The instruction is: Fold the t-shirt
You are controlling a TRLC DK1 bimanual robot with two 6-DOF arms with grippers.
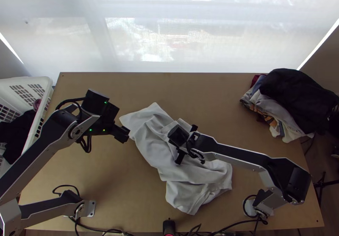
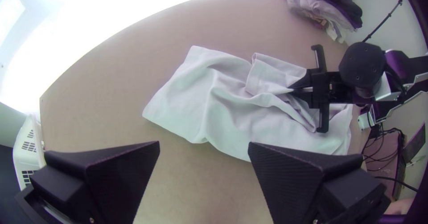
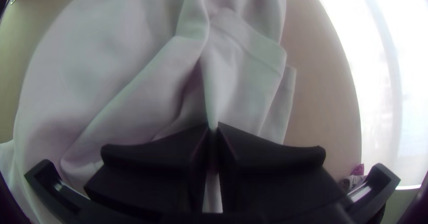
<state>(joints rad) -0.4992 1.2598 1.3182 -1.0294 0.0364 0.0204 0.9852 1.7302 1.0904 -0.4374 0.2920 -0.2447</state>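
— Please, where on the table (image 1: 106,172) is the t-shirt (image 1: 148,140)?
— It lies bunched in the middle, its long axis slanting from far left to near right.
— And the hands?
— The left gripper (image 2: 203,144), spread wide, is nearer to the far-left end (the next grasp, I suppose); the right gripper (image 3: 213,128) pinches a narrow cloth ridge (image 3: 211,95) about midway.
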